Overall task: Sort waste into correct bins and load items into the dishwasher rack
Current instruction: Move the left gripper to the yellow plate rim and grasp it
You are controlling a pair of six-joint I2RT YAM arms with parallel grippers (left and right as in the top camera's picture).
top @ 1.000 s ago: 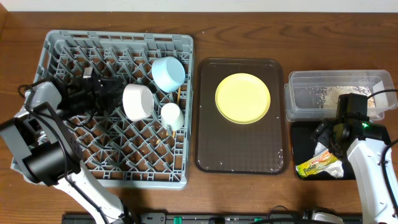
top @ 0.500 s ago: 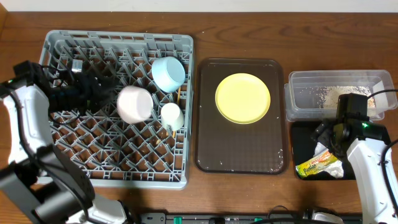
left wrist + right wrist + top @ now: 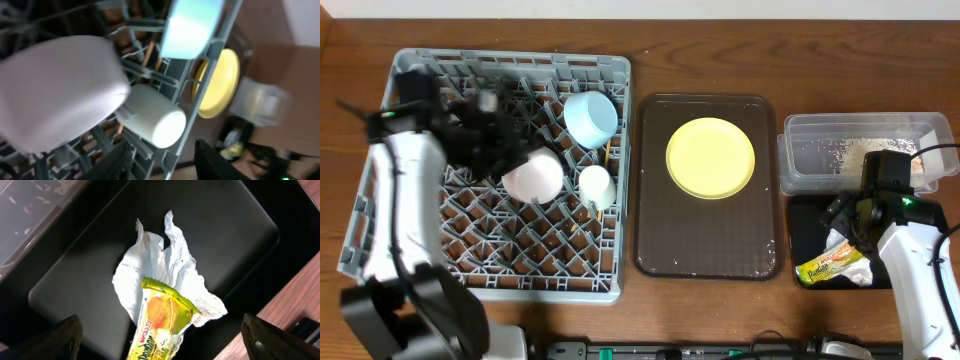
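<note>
The grey dishwasher rack (image 3: 430, 265) holds a white bowl (image 3: 533, 175), a light blue bowl (image 3: 590, 118), a small white cup (image 3: 596, 186) and wooden chopsticks (image 3: 608, 150). My left gripper (image 3: 505, 148) hovers blurred just up-left of the white bowl; in the left wrist view it (image 3: 167, 160) is open with only rack lattice between the fingers, below the bowl (image 3: 60, 90) and cup (image 3: 155, 120). The yellow plate (image 3: 710, 158) lies on the brown tray. My right gripper (image 3: 167, 340) hangs open over the black bin (image 3: 65, 285), above the napkin (image 3: 160, 265) and snack wrapper (image 3: 160, 320).
The dark brown tray (image 3: 705, 250) sits between rack and bins. The clear bin (image 3: 810, 150) with rice scraps (image 3: 865, 152) stands behind the black bin (image 3: 810, 225). Bare wooden table runs along the back and front edges.
My left arm has swung up along the rack's left side, its gripper moving toward the back. The white bowl has shifted slightly and lies apart from the fingers. The right arm has not moved.
</note>
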